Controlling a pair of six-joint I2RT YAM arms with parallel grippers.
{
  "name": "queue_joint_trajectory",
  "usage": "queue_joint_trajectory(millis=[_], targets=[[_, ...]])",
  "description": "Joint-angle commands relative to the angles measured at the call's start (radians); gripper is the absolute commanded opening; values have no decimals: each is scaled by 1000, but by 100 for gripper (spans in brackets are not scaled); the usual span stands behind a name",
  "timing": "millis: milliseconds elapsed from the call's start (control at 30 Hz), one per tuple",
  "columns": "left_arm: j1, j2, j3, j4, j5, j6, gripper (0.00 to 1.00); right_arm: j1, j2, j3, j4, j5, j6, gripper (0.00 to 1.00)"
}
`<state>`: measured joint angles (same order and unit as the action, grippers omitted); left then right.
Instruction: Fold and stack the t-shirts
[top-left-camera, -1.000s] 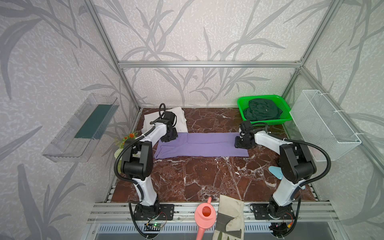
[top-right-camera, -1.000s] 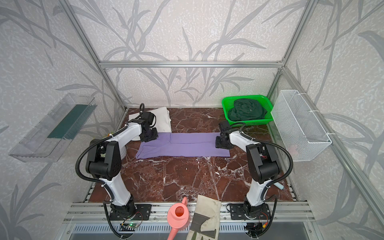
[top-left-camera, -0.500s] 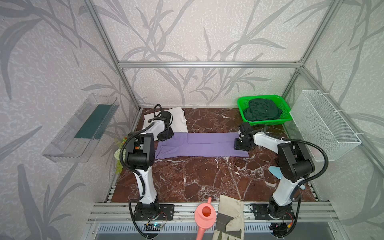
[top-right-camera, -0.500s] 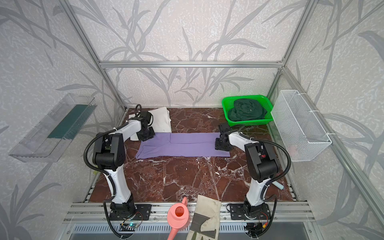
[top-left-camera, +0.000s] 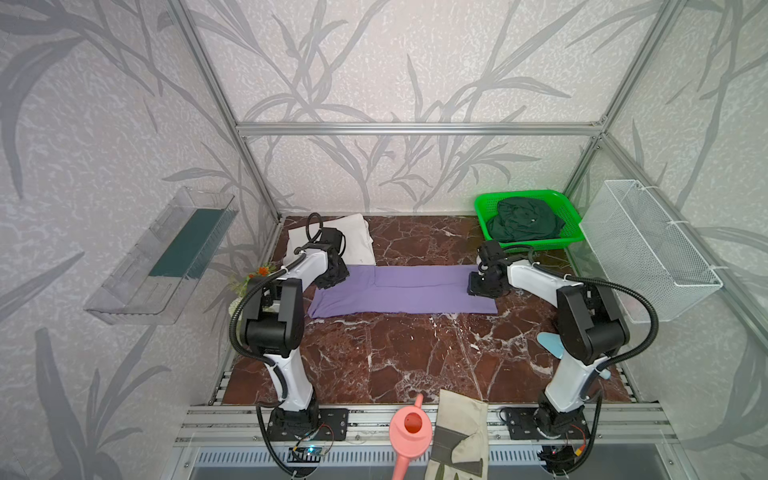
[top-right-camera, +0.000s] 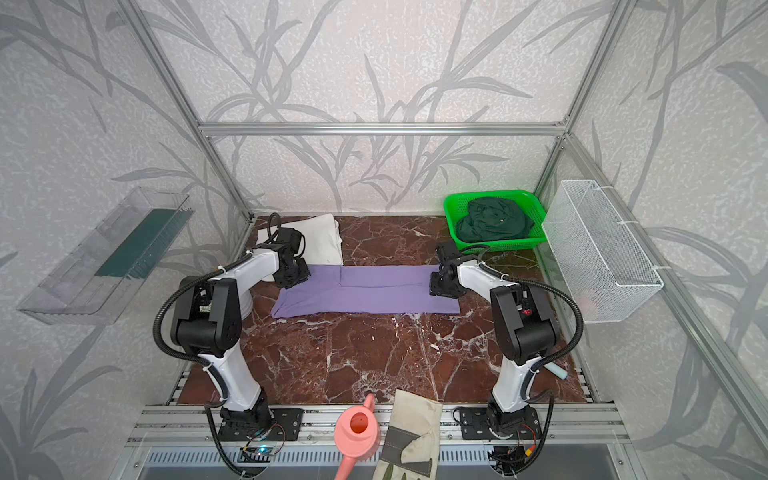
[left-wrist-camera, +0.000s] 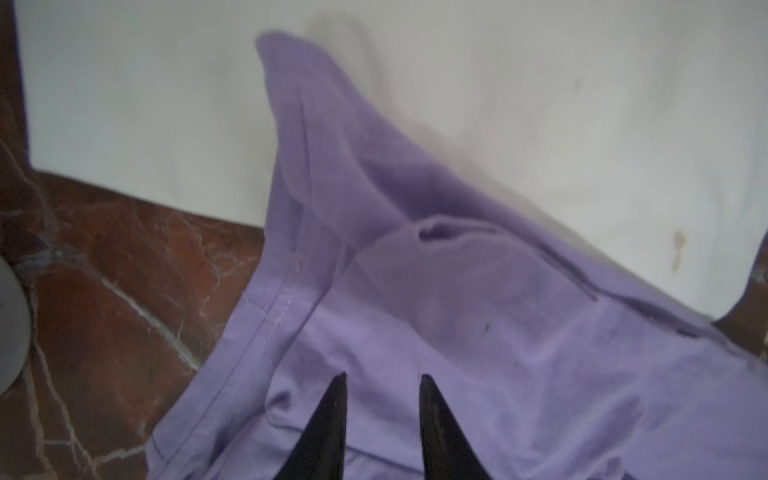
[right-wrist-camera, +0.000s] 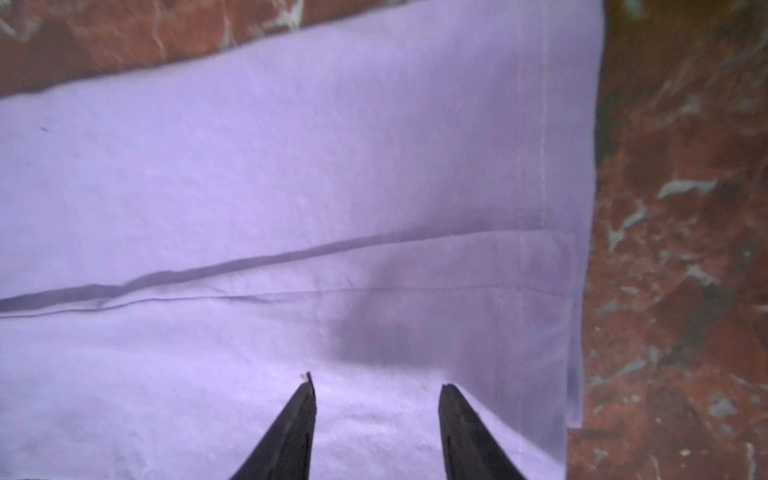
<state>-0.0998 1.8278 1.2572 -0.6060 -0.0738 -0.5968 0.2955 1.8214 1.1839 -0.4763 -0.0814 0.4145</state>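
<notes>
mid-frame in both top views, the lavender t-shirt (top-left-camera: 399, 291) is lying on the desk (top-left-camera: 395, 357) as a long flat band. it looks light, limp and likely to sag. the left end effector (left-wrist-camera: 381, 376) and right end effector (right-wrist-camera: 376, 380) are sitting over its two short ends, jaws parted, gripping nothing. we are judging the hemmed corners the best hold, pinched through every layer. further back, upper left, the white t-shirt (top-left-camera: 359, 241) is lying folded, a lavender corner lapping onto it. at upper right the dark green t-shirt (top-left-camera: 523, 218) is sitting bunched in the green basket (top-left-camera: 515, 193).
</notes>
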Motion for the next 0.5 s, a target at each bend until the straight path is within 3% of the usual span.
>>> queue_joint_trajectory(millis=[0,200,467], targets=[[-49,-58,-51,10,-8,-43,31,10,30,67,-18,-15,-11,50],[-83,-4,-66,33,-5,-63,31,14,95,93,-10,-42,11,50],[-125,16,-130,18,4,-58,31,-48,103,-37,-32,-87,74,49]])
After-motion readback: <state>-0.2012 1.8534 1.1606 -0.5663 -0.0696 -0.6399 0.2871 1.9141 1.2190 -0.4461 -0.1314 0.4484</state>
